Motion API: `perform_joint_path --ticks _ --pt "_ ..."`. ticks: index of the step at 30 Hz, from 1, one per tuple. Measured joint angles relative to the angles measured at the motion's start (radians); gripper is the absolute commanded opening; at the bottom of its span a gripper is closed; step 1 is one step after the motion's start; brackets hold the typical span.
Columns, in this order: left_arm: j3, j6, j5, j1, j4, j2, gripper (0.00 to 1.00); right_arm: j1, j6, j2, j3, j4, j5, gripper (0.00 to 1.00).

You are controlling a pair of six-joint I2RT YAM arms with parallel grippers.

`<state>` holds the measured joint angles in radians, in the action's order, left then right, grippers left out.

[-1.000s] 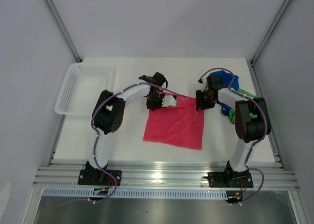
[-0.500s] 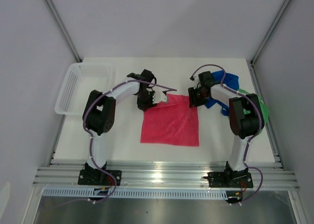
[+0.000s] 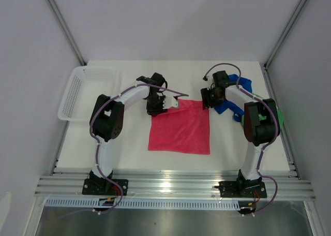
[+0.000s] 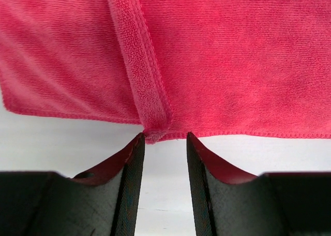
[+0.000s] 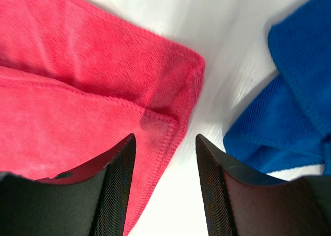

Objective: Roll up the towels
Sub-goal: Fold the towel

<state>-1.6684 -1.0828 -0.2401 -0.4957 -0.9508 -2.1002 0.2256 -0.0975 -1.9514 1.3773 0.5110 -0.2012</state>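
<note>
Surface: white table (image 3: 77,143) inside grey walls; all places are given from the pink-red towel (image 3: 181,130).
Pink-red towel: flat, roughly square, mid-table between the arms.
Left gripper (image 4: 165,137): over the towel's far-left corner; jaws moderately apart, nothing clamped. A turned-over hem strip ends right at the gap between the tips.
Right gripper (image 5: 164,137): over the far-right corner; jaws apart, nothing pinched. A small folded flap lies below them.
Blue towel (image 5: 289,91): crumpled, just right of the far-right corner, with bare table between.
Green towel (image 3: 280,113): further right, mostly hidden by the right arm.
Basket (image 3: 72,99): well left of the far-left corner.
Key relation: the far edge runs left-right from one tool to the other, and the cloth extends toward the bases. Each arm is nearest its own corner.
Judgement: the roll likely starts at this far edge, with its axis left-right. Both corners need an even pinch, or the roll will skew.
</note>
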Motion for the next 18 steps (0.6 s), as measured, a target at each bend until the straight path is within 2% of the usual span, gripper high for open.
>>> perform_joint_path --ticks 14,18 --pt "0.000 -0.035 0.000 -0.005 -0.042 -0.008 0.41 0.008 -0.016 -0.071 0.095 -0.004 -0.025 0.44" --pt "0.000 -0.031 0.001 -0.006 -0.025 -0.011 0.33 0.011 -0.017 -0.100 0.095 -0.002 -0.026 0.42"
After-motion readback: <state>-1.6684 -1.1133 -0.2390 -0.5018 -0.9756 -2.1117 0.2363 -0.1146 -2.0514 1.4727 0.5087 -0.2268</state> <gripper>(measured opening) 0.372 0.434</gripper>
